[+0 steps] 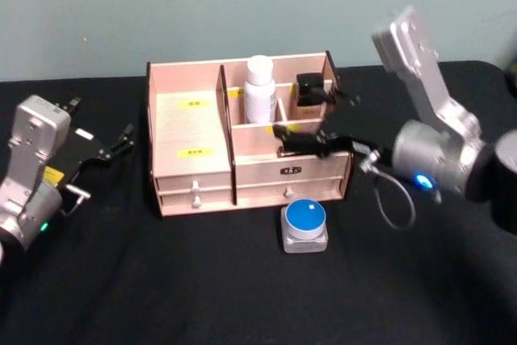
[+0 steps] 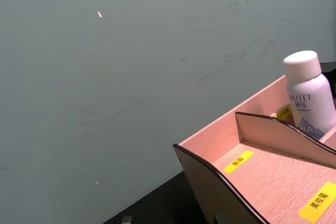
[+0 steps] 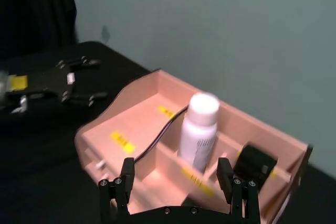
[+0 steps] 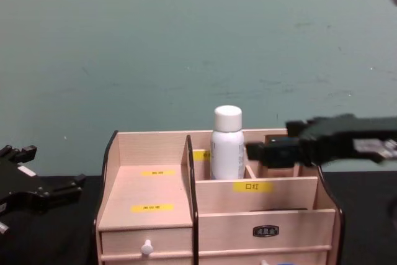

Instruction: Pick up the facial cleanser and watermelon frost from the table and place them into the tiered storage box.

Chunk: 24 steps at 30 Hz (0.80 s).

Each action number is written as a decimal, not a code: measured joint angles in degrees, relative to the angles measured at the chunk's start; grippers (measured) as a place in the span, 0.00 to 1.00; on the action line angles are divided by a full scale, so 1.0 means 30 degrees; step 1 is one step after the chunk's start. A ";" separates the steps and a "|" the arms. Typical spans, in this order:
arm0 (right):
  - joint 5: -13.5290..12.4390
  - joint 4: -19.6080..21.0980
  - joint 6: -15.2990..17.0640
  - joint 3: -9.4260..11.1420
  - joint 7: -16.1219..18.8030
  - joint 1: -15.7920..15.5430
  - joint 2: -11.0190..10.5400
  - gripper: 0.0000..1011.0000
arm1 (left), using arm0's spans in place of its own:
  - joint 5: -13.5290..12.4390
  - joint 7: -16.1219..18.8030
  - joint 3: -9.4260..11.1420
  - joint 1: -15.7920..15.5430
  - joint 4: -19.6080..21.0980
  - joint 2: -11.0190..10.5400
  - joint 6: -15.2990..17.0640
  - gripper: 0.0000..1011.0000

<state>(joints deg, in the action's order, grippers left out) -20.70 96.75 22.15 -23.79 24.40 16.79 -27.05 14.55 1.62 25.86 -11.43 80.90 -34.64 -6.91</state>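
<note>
Head, box: the box (image 1: 194,131) stands in the middle of the black worktop (image 1: 161,288), with its drawers toward the robot.
Head, cleanser: the cleanser (image 1: 259,86) stands upright in the back middle compartment of the box.
Head, jar: the jar (image 1: 305,224) sits on the worktop just in front of the right drawers, apart from both grippers.
Head, right gripper: the right gripper (image 1: 283,141) hangs over the front right compartment and points to the left.
Head, left gripper: the left gripper (image 1: 117,145) is low over the worktop, left of the box and apart from it.
Head, black item: a small black item (image 1: 311,86) sits in the back right compartment, near the cleanser.
Left wrist, box: the left side and a stepped shelf with yellow labels show; the cleanser rises behind a divider, against the green wall (image 2: 105,77).
Right wrist, fingers: the right gripper's fingers (image 3: 126,179) are apart with nothing between them; the box and the cleanser lie beyond.
Right wrist, left gripper: it is farther off over the worktop, fingers apart and empty.
Chest, right gripper: it comes in from the right above the box, at the height of the cleanser's body. The tips appear just beside the bottle; I cannot tell contact from here.
</note>
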 joint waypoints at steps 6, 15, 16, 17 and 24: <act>-0.0793 0.1876 0.0496 0.0540 -0.0339 -0.2208 -0.1215 0.99 | -0.0001 0.0000 0.0000 0.0000 0.0000 -0.0001 0.0001 1.00; -0.1302 0.2629 0.1078 0.0412 -0.0988 -0.4691 -0.2259 0.99 | 0.0000 0.0000 0.0000 0.0000 0.0000 -0.0001 0.0000 1.00; -0.1308 0.2599 0.1099 0.0355 -0.1000 -0.4755 -0.2273 0.99 | 0.0000 0.0000 0.0000 0.0001 0.0000 -0.0001 0.0001 1.00; -0.1311 0.2572 0.1115 0.0296 -0.1008 -0.4809 -0.2284 0.99 | -0.0001 0.0000 0.0000 0.0001 0.0000 -0.0001 0.0001 1.00; -0.1054 0.2170 0.1101 -0.0184 -0.1064 -0.4782 -0.2279 0.99 | 0.0000 0.0000 0.0000 0.0000 0.0000 -0.0001 0.0001 1.00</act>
<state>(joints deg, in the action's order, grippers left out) -23.86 103.26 25.45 -24.34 21.21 2.44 -33.88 14.55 1.62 25.86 -11.43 80.90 -34.65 -6.90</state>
